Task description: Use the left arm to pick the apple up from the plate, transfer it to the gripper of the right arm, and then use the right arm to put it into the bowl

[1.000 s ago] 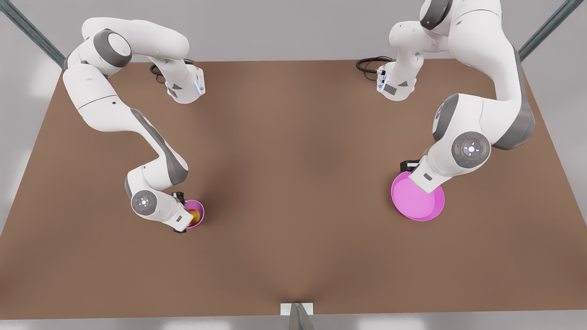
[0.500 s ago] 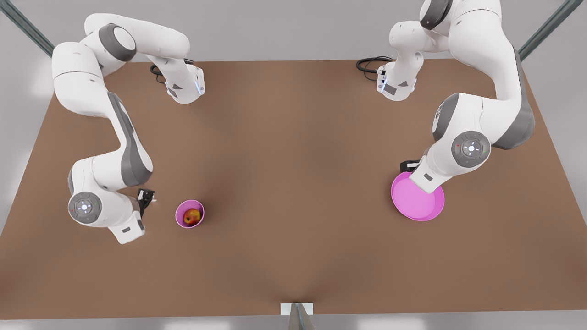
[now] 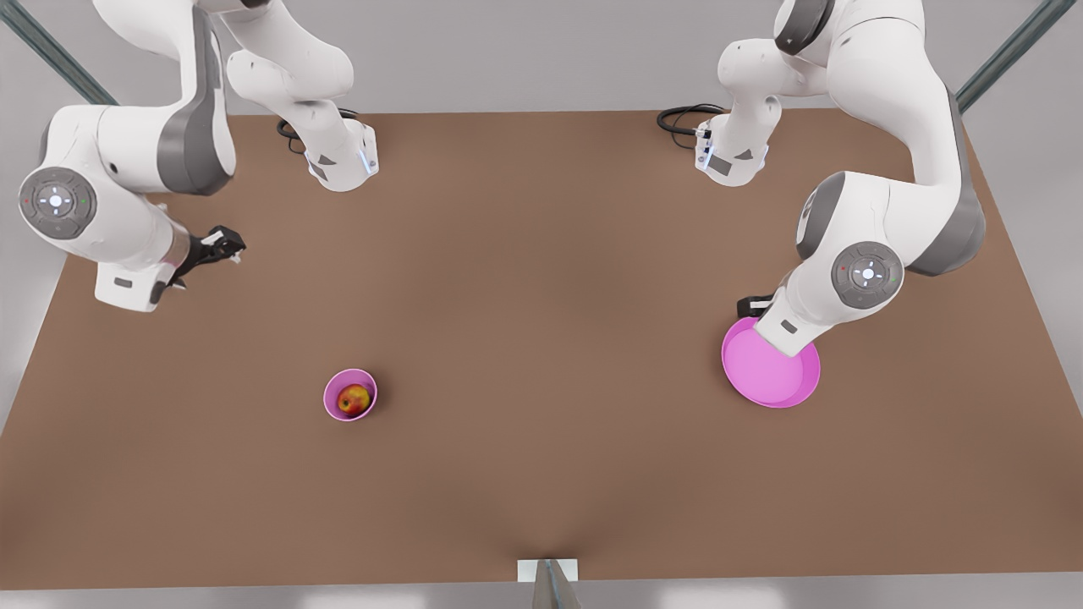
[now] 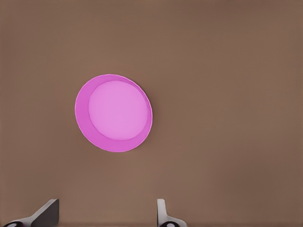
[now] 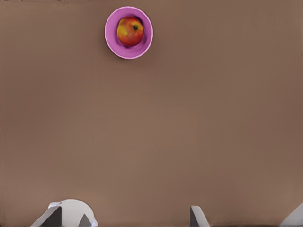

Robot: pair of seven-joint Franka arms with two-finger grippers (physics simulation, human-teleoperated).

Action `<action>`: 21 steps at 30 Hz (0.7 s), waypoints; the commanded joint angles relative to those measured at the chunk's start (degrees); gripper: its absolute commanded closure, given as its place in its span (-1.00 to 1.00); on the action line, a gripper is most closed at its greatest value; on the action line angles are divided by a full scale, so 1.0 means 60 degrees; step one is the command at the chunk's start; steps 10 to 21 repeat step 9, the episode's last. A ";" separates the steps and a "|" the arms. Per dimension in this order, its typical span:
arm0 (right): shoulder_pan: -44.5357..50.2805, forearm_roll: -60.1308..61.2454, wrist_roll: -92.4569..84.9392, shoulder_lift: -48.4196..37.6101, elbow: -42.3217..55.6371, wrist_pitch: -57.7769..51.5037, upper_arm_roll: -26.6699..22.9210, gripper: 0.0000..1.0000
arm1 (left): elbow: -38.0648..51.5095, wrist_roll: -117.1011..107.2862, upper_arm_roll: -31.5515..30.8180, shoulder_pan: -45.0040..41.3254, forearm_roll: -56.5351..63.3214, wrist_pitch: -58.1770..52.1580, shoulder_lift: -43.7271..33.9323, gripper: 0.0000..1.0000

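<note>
while the small round red and yellow apple (image 3: 354, 400) sits inside the small deep pink bowl (image 3: 350, 394) on the brown bench (image 3: 541, 338), toward the front view's left, both white many-jointed arms stand clear of it. the wide shallow bright pink plate (image 3: 770, 368) lies on the bench toward the front view's right, well apart from the bowl, with nothing on it.

the right arm's black two-finger gripper (image 3: 222, 247) hangs over the bench near the front view's left edge, well away from the bowl. in the right wrist view the bowl (image 5: 129, 32) with the apple (image 5: 129, 31) in it lies far off, and the jaws stand apart with nothing between them.

the left arm's gripper (image 3: 755, 304) hangs at the far rim of the plate in the front view, mostly hidden behind the white wrist. in the left wrist view the plate (image 4: 113, 113) lies below, and the jaws stand apart, holding nothing.
</note>
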 commanded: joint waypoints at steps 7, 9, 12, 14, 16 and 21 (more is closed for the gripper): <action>0.0025 0.0125 0.3909 -0.0032 -0.0061 -0.0209 0.0000 -1.00 | 0.0004 -0.0072 -0.0004 0.0001 0.0005 -0.0008 -0.0013 -1.00; 0.0025 0.0125 0.3880 -0.0018 -0.0061 -0.0209 -0.0015 -1.00 | 0.0004 -0.0072 -0.0004 0.0001 0.0005 -0.0008 -0.0013 -1.00; 0.0025 0.0125 0.3880 -0.0018 -0.0061 -0.0209 -0.0015 -1.00 | 0.0004 -0.0072 -0.0004 0.0001 0.0005 -0.0008 -0.0013 -1.00; 0.0025 0.0125 0.3880 -0.0018 -0.0061 -0.0209 -0.0015 -1.00 | 0.0004 -0.0072 -0.0004 0.0001 0.0005 -0.0008 -0.0013 -1.00; 0.0025 0.0125 0.3880 -0.0018 -0.0061 -0.0209 -0.0015 -1.00 | 0.0004 -0.0072 -0.0004 0.0001 0.0005 -0.0008 -0.0013 -1.00; 0.0025 0.0125 0.3880 -0.0018 -0.0061 -0.0209 -0.0015 -1.00 | 0.0004 -0.0072 -0.0004 0.0001 0.0005 -0.0008 -0.0013 -1.00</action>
